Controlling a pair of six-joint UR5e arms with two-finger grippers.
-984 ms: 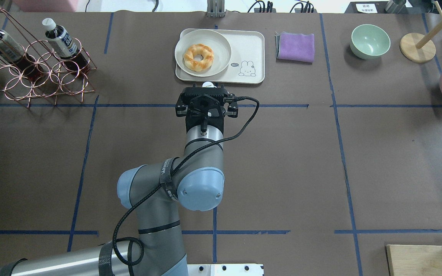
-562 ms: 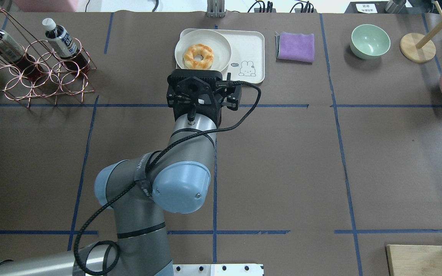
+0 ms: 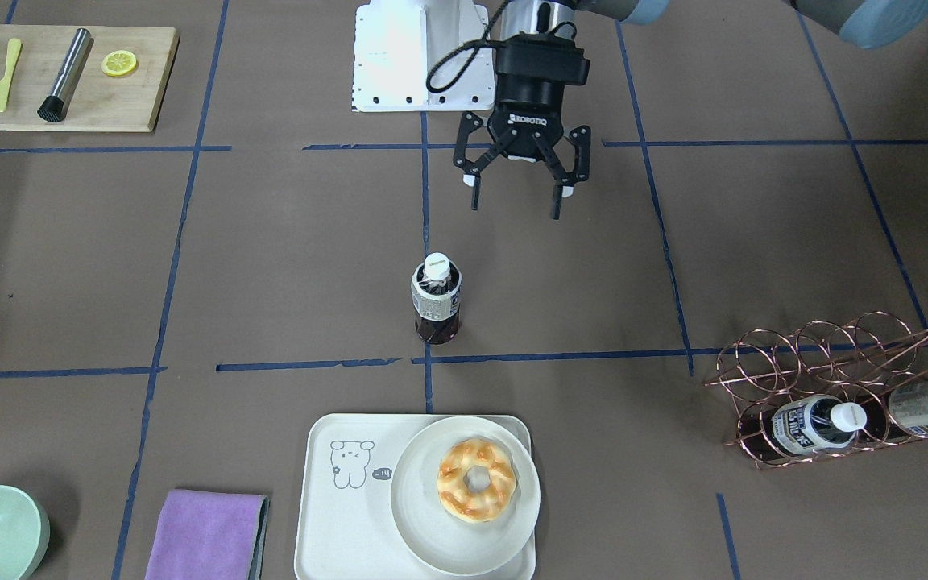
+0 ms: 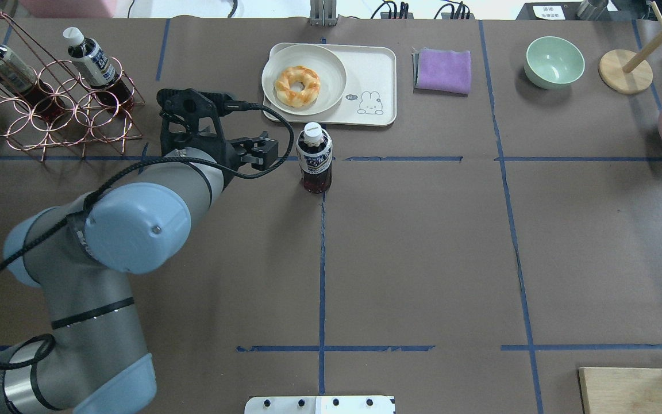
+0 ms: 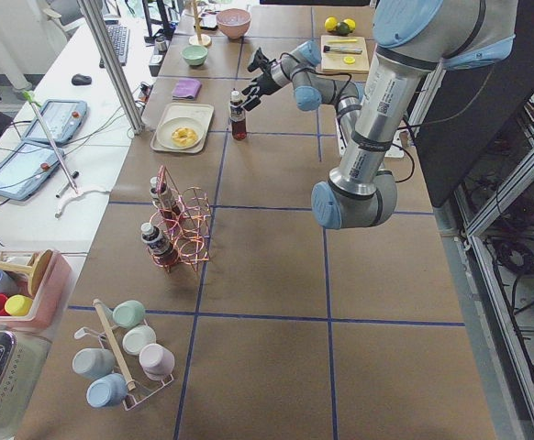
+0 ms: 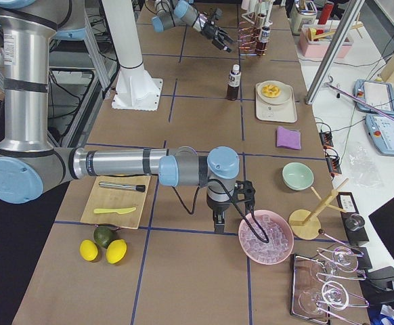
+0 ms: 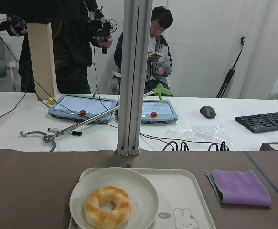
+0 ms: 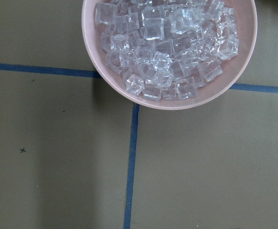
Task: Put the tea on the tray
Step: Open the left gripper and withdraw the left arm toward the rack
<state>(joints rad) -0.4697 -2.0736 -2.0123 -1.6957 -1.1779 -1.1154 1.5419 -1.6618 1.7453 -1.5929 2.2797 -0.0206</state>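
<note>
The tea bottle (image 4: 315, 161) stands upright on the brown table, just in front of the cream tray (image 4: 374, 69) and apart from it; it also shows in the front view (image 3: 436, 300). The tray (image 3: 327, 532) holds a round plate (image 3: 416, 524) with a donut (image 3: 476, 481). My left gripper (image 3: 516, 189) is open and empty, raised above the table, to the bottle's left and on the robot's side of it. In the overhead view it (image 4: 193, 103) sits between the rack and the tray. My right gripper (image 6: 219, 220) hangs beside the ice bowl; it is open.
A copper wire rack (image 4: 61, 115) at the far left holds two more bottles (image 4: 92, 60). A purple cloth (image 4: 443, 70) and a green bowl (image 4: 554, 60) lie right of the tray. A pink bowl of ice (image 8: 170, 47) is under my right wrist. A wooden board (image 3: 61, 80) lies near the robot.
My left arm has swung away to the left and back from the spot in front of the tray. The bottle, earlier mostly hidden under the gripper, now stands free there.
</note>
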